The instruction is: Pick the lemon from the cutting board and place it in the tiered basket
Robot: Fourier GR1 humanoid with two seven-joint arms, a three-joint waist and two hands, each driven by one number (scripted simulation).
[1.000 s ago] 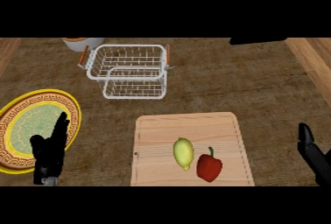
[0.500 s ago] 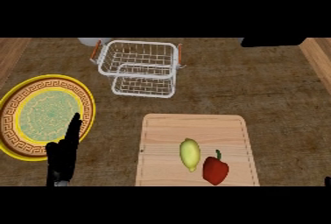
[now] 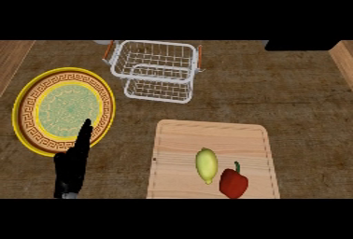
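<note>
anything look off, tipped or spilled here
Nothing stands out: the lemon and red pepper lie side by side on the cutting board, the tiered basket stands upright, the plate lies flat, nothing spilled.

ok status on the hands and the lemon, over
Left hand open, at plate's edge; right hand out of view. Lemon untouched on cutting board. Red pepper close beside it.

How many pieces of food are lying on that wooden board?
2: a yellow lemon near the cutting board's middle, and a red pepper just right of it at the view's lower edge. Nothing seems hidden there.
</note>
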